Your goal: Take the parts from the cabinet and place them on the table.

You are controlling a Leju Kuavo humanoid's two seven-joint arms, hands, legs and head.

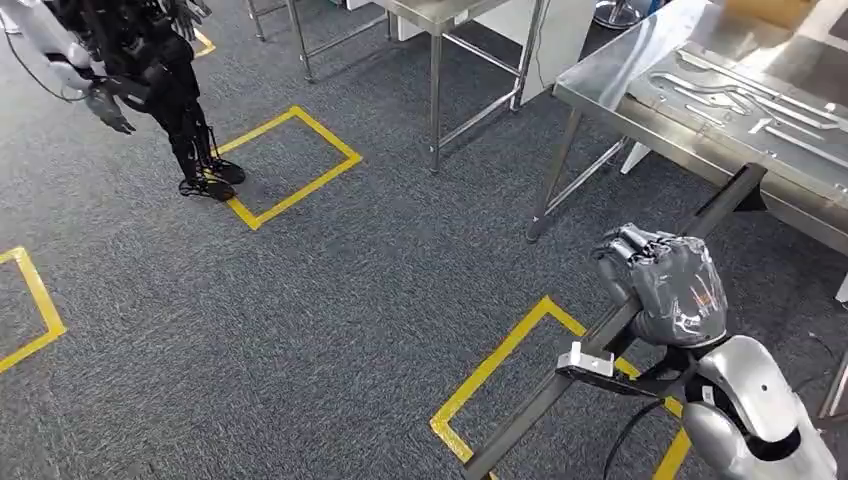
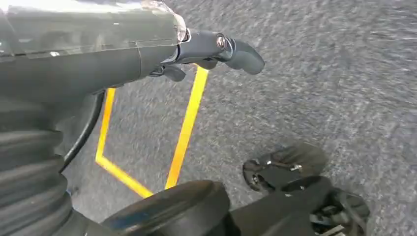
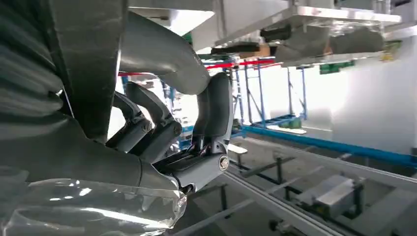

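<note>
Our right hand (image 1: 665, 285) grips a long dark bar-shaped part (image 1: 600, 340), tilted, beside the steel bench (image 1: 640, 100) | our left hand (image 2: 216, 51) holds nothing, fingers loosely curled above grey carpet (image 1: 350, 300).

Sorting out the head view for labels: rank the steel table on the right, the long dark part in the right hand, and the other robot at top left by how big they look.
1. steel table, cut by the frame.
2. long dark part, held by the right hand; nearness inflates it, so first and second are unsure.
3. other robot, partly cropped.
</note>
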